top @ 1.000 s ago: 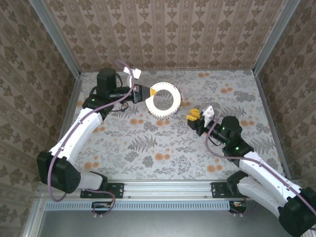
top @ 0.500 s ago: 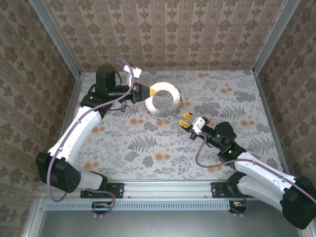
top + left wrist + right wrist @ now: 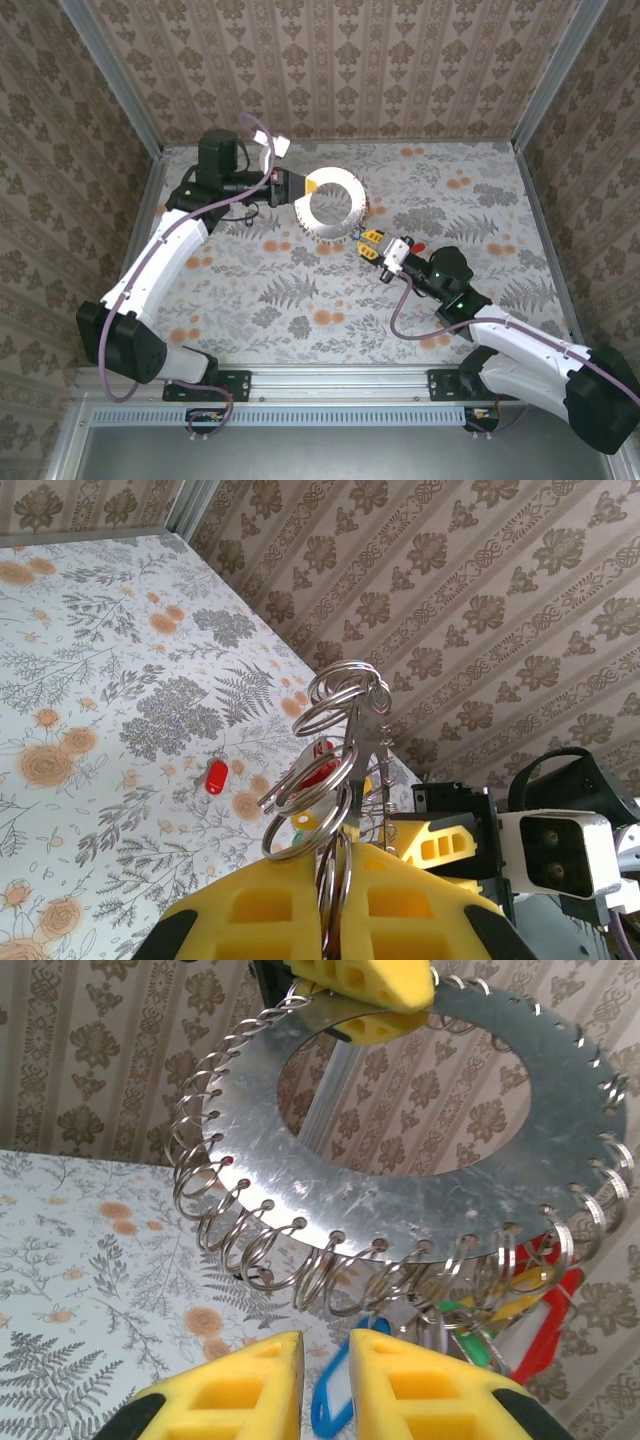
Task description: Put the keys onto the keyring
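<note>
The keyring [image 3: 330, 179] [image 3: 400, 1175], fringed with small rings and coloured-tagged keys [image 3: 540, 1300], hung above the far middle of the table [image 3: 300, 290], its left rim clenched in the left gripper [image 3: 290, 187] [image 3: 335, 850]. The right gripper [image 3: 368, 243] [image 3: 325, 1360] sat just beside its near-right edge, fingers narrowly parted; I cannot tell whether they gripped anything.

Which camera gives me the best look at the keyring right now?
Right wrist: the keyring faces it, its flat plate and fringe of small rings sharp. Top external shows it small, gripped by the left pincer. Left wrist sees it edge-on between that pincer's fingers.
</note>
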